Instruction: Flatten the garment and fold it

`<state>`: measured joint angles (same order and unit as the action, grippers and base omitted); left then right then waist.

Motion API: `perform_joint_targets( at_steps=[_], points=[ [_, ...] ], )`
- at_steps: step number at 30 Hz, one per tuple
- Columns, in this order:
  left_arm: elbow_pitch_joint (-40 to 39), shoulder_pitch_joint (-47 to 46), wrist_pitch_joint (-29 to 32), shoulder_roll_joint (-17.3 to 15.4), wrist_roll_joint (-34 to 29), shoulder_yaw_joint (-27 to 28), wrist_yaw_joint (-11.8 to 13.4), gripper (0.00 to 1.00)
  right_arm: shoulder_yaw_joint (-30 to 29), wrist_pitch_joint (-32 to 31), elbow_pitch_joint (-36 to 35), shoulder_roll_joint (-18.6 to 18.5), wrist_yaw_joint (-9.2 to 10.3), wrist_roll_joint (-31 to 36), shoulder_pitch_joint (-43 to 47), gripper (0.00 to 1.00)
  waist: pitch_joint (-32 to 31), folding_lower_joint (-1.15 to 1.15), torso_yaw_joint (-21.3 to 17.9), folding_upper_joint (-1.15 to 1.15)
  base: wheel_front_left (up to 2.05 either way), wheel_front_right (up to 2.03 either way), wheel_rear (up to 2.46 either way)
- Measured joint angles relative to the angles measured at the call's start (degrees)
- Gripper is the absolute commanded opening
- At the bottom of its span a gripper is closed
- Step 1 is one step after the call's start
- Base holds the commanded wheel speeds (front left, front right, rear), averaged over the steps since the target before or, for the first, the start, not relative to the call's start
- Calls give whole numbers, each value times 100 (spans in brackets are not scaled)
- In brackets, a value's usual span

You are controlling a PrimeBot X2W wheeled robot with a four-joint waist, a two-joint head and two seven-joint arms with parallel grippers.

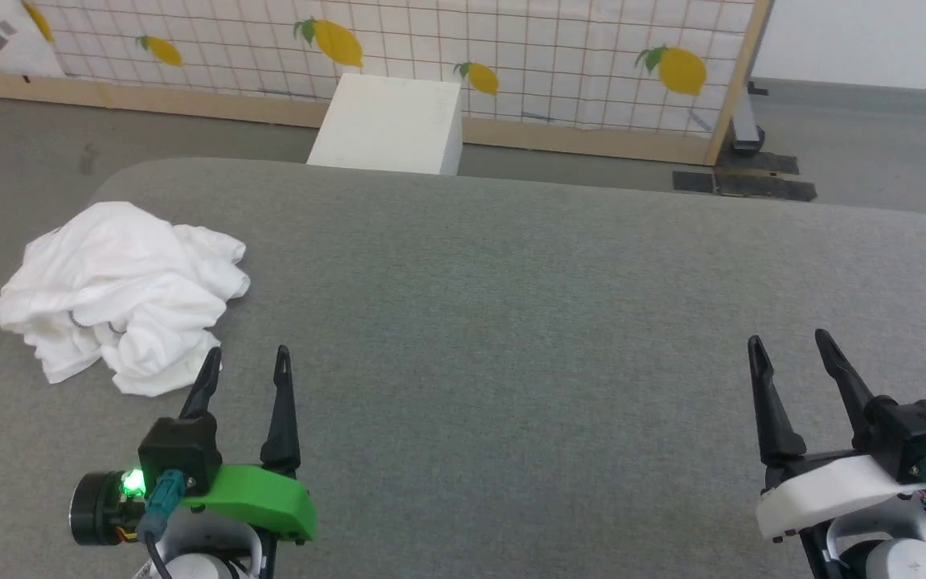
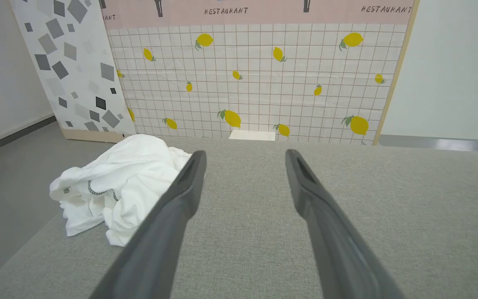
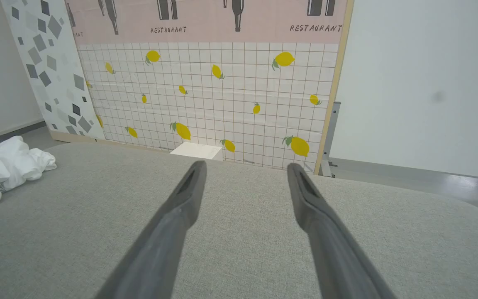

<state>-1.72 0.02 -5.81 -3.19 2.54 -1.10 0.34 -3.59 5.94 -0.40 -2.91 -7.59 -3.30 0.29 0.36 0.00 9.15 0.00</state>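
Head view: the garment [image 1: 121,293] lies crumpled in a heap at ten o'clock on the grey bench [image 1: 511,322], near its left edge. The left gripper [image 1: 247,351], fingers spread and empty, sits just at the heap's five o'clock side. The right gripper [image 1: 788,338], equally spread, is well apart at four o'clock. Left wrist view: the heap lies at nine o'clock of the fingers, with a speckled neckline seam and a tag showing. Right wrist view: the garment sits far off at nine o'clock. To flatten well, I judge each gripper should pinch one outer layer at a seam, not the bundle, and draw it toward the bench's bare middle.
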Motion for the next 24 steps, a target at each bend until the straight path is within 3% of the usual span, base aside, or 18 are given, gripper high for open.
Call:
perform_joint_targets(
  at_steps=[24],
  points=[
    [-64, 56, -297, 0, 208, -136, 73, 100, -118, 276, -29, 0, 1, -52, 12, 100, 97, 0, 1145, 0, 0, 0, 0]
  ],
)
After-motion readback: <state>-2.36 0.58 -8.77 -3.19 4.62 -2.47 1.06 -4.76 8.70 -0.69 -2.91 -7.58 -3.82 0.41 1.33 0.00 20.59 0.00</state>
